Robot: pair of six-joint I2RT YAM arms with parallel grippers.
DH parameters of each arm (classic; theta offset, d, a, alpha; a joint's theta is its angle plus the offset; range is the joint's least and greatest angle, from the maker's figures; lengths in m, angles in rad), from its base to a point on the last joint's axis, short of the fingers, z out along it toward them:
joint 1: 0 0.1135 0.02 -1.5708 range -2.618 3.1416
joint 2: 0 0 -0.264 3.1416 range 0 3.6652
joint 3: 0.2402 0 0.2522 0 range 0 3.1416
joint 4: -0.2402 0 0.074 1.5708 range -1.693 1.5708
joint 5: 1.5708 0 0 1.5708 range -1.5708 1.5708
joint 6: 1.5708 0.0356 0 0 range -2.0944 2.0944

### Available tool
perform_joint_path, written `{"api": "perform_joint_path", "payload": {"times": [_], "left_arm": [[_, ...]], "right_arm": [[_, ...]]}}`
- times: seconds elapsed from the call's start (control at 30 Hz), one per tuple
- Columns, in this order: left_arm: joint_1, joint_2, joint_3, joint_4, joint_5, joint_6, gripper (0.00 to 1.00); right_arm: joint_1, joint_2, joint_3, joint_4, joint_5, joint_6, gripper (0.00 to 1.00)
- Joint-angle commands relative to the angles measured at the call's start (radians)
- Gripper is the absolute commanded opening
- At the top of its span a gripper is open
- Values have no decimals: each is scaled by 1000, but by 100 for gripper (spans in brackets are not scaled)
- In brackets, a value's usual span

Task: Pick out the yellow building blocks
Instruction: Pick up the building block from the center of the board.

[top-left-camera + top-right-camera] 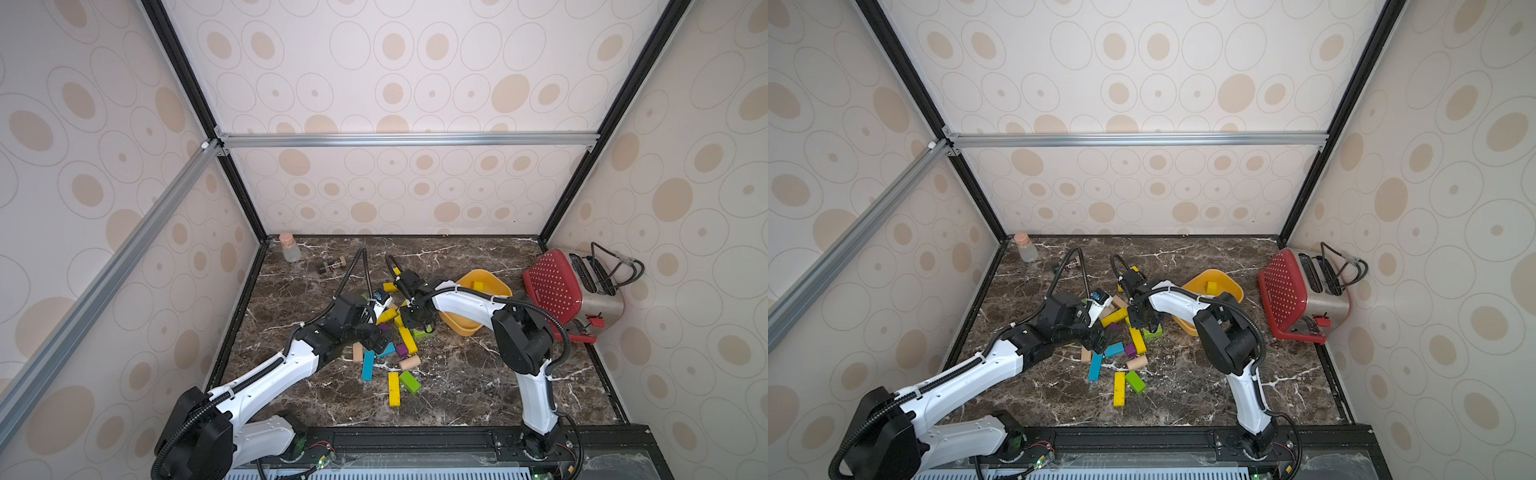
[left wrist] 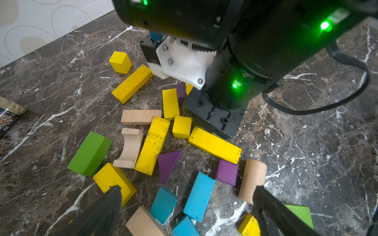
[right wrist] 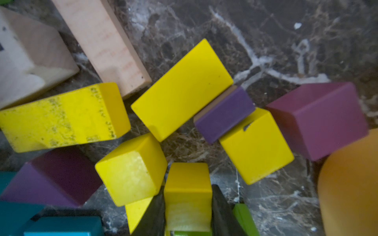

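Contact! Right gripper clamps one small yellow block, lower centre of its wrist view, presumably bound for the orange bowl where a yellow cube sits. Left gripper hangs wide open, empty, over the other yellow building blocks.

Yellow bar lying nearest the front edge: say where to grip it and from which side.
The yellow bar lies flat, the green block beside its far half. Grip across the narrow width at the near half, straight down; both long sides look bare there.
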Motion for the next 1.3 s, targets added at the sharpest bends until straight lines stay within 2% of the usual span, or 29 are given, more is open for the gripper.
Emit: {"api": "perform_joint_path", "payload": {"times": [0.0,0.33,1.27], "left_arm": [[-7,5,19,8,12,2,99],[-6,38,42,33,67,-7,99],[-8,148,168,89,16,-13,99]], "right_arm": [[0,9,-5,-31,24,-11,28],[0,-81,-45,-29,0,-7,20],[-5,-345,-163,-32,-23,-28,18]]}}
